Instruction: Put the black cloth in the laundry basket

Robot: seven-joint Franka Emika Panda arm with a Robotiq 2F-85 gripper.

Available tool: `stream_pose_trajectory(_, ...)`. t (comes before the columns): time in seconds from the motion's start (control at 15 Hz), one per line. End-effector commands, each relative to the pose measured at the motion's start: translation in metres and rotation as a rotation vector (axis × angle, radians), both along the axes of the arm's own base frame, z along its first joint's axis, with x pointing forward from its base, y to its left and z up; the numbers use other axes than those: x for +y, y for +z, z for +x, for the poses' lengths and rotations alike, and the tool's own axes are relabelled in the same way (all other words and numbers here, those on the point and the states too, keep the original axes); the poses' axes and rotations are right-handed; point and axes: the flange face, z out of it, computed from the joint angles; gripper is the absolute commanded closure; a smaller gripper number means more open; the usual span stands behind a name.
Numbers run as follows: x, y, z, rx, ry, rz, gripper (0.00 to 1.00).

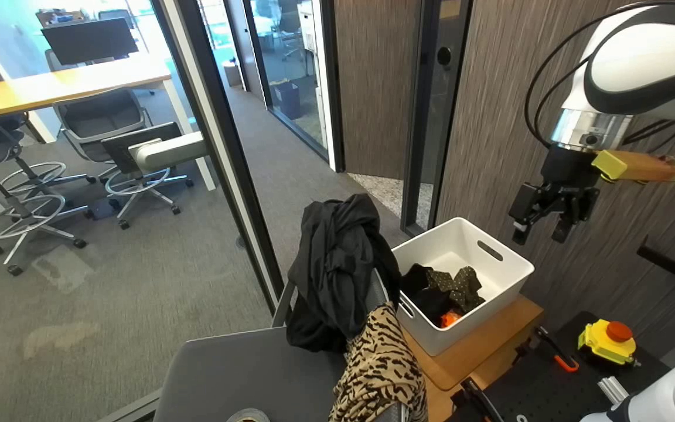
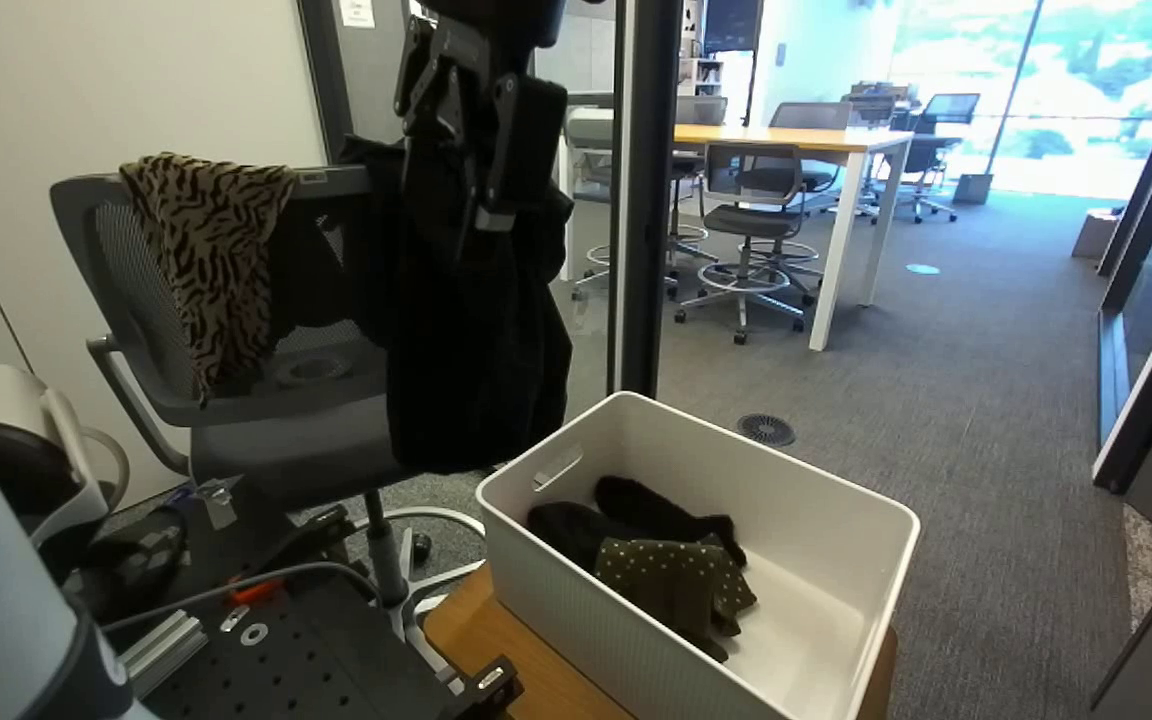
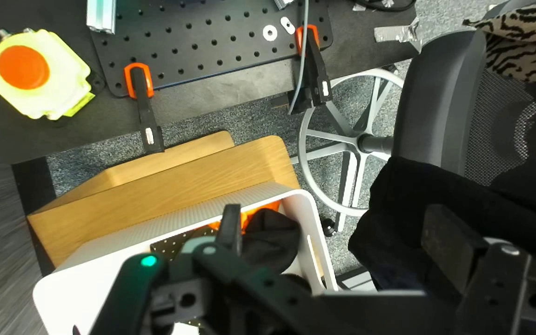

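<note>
The black cloth (image 1: 337,264) hangs in folds over the back of a grey chair, beside the laundry basket. It also shows in an exterior view (image 2: 476,370), partly behind my gripper, and at the right of the wrist view (image 3: 398,218). The white laundry basket (image 1: 460,240) stands open on a wooden stand; it also shows in an exterior view (image 2: 576,610) and the wrist view (image 3: 316,227). My gripper (image 1: 539,234) is open and empty, above the basket's side away from the chair, apart from the cloth. It also shows in an exterior view (image 2: 481,205) and the wrist view (image 3: 338,228).
A leopard-print cloth (image 1: 381,363) hangs on the same chair (image 1: 244,375). Dark, dotted (image 2: 676,580) and orange items lie in the basket. A black table (image 3: 212,42) with clamps and a yellow-red button (image 1: 607,340) is near the basket. A wood-panelled wall (image 1: 501,117) stands behind my arm.
</note>
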Motion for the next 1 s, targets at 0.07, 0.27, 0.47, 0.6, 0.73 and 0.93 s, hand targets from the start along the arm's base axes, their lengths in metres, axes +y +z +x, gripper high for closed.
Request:
stream_pose_trajectory(0.07,0.019,0.012,0.022,-0.040,0.025,0.006,0.00)
stream_pose_trajectory(0.27,0.043,0.029,0.052,-0.100,0.066,-0.008,0.00)
stream_pose_trajectory(0.47,0.063,0.046,0.089,-0.166,0.115,-0.026,0.00)
stream_pose_trajectory(0.6,0.076,0.052,0.117,-0.206,0.142,-0.025,0.00)
stream_pose_trajectory(0.73,0.089,0.056,0.144,-0.236,0.163,-0.008,0.00)
stream_pose_trajectory(0.93,0.113,0.059,0.180,-0.264,0.209,0.052,0.00)
